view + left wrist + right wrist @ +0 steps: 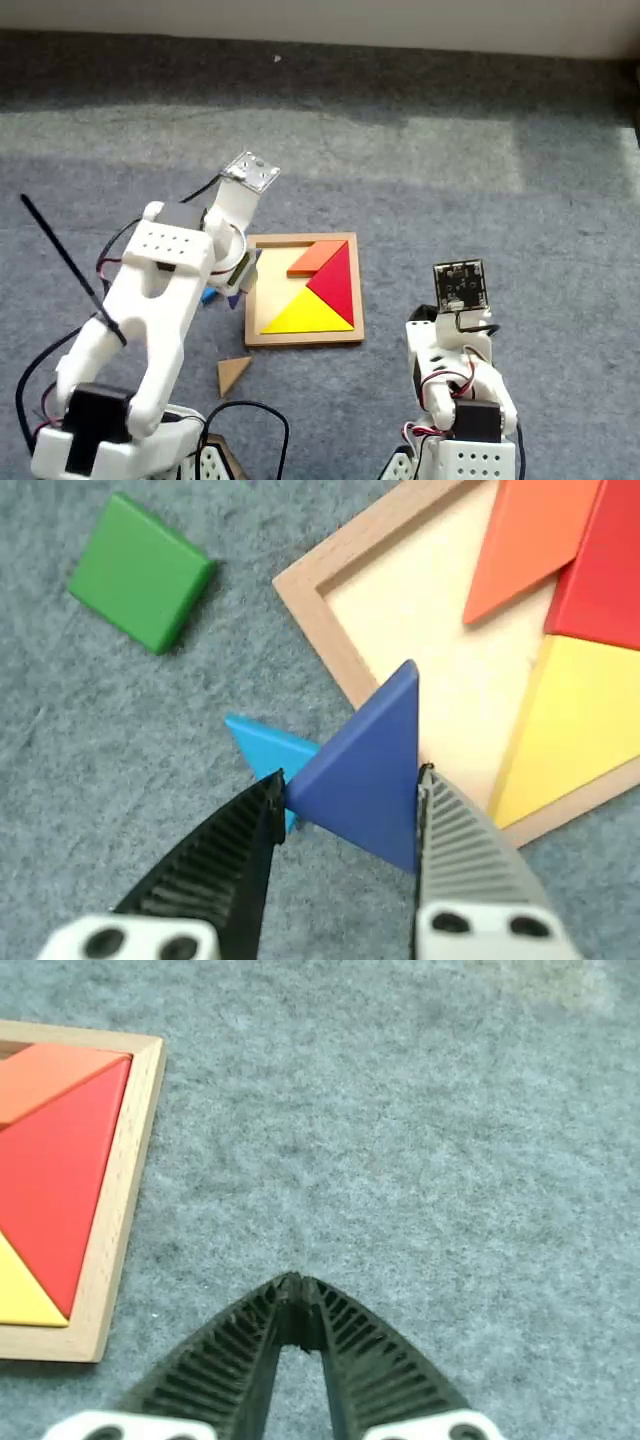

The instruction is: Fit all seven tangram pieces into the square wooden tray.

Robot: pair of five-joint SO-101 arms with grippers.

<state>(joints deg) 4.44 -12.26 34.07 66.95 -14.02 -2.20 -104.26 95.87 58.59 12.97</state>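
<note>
looking down from the high view, you have the tray mid-mat with the orange piece, red piece and yellow piece seated together. the strip of tray floor nearest the left arm is bare. that arm leans over the bare side, likely because the next piece belongs there. a tan triangle lies on the mat near the tray's corner, not touching it. the right arm sits folded by its base, well apart from the tray, probably to leave you room.

in the left wrist view, your left gripper pinches the blue triangle across two of its sides, one tip poking over the tray rim. it looks like a thick, matte painted block with crisp corners, held above the mat rather than resting on it. a light blue piece lies partly under it, just outside the rim, and a green square sits well apart.

in the right wrist view, your right gripper has its fingers pressed together on nothing, over bare mat beside the tray's edge.
</note>
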